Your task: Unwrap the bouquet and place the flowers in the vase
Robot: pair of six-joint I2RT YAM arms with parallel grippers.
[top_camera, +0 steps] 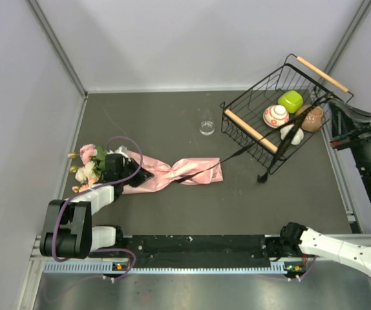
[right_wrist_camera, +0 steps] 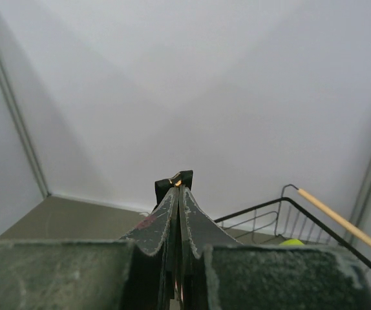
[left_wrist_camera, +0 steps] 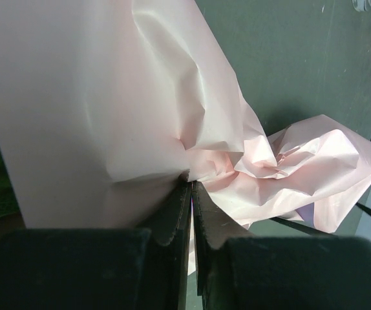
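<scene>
**Inspector:** Near side first. The left pincer?

**Assistant:** The left pincer (left_wrist_camera: pixel 190 186) is clamped on the paper sheet (left_wrist_camera: pixel 95 97). Its jaws are all but together, with a fold of pink paper pinched between them. It sits at the left of the worktop (top_camera: pixel 172 213), just beside the flower heads.

**Inspector:** Where is the bouquet?

**Assistant:** The bouquet (top_camera: pixel 147 173) lies flat on the worktop, left of centre. The flowers (top_camera: pixel 87 163) point left, and the paper trails right in a twisted, crumpled band.

**Inspector:** The tie?

**Assistant:** A black ribbon (top_camera: pixel 234 157) runs from the paper's right end, up and to the right, toward the wire basket (top_camera: pixel 250 130).

**Inspector:** The vase?

**Assistant:** The vase (top_camera: pixel 207 127) stands upright beyond the paper, apart from it and just left of the basket.

**Inspector:** What is in the basket?

**Assistant:** A green cup (top_camera: pixel 290 101), a pink-patterned bowl (top_camera: pixel 276 116), a brown pot (top_camera: pixel 312 119), and a white item (top_camera: pixel 287 132) I cannot identify.

**Inspector:** The right pincer?

**Assistant:** The right pincer (right_wrist_camera: pixel 178 190) is raised at the far right with its jaws together. A black scrap with a gold fleck is pinched at the tips. It is most likely the ribbon, though the wrist view is too tight to be certain.
</scene>
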